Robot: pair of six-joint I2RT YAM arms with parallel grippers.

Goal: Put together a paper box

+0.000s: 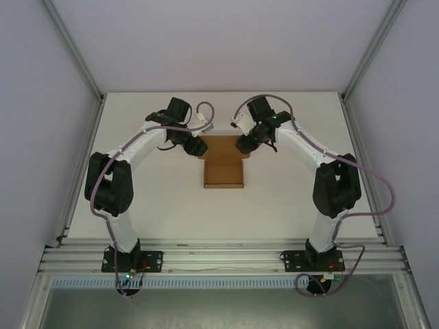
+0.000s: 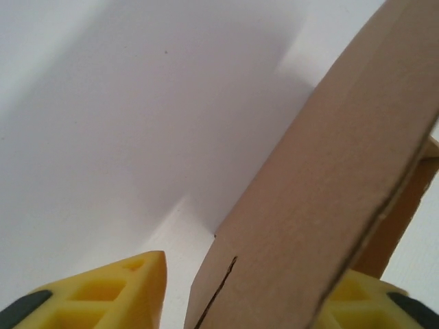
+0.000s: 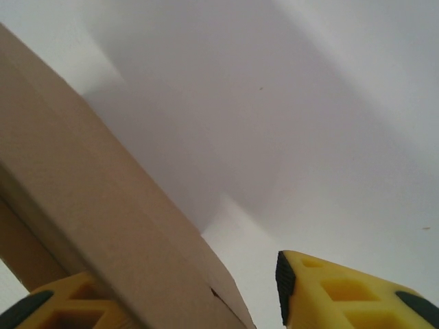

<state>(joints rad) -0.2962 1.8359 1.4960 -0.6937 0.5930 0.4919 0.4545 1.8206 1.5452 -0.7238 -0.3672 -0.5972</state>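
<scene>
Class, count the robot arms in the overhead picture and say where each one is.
2. The left arm rises from the near left edge and reaches to the box's far left corner; the right arm mirrors it at the far right corner. None seems hidden.

The paper box [image 1: 223, 171] lies in the middle of the table [image 1: 158, 212], somewhat toward the far side, between the two arms that reach in from the near edge. The left gripper [image 1: 197, 147] is at the box's far left corner and the right gripper [image 1: 245, 145] at its far right corner. At each gripper a wall of the box stands between the two fingers.
</scene>
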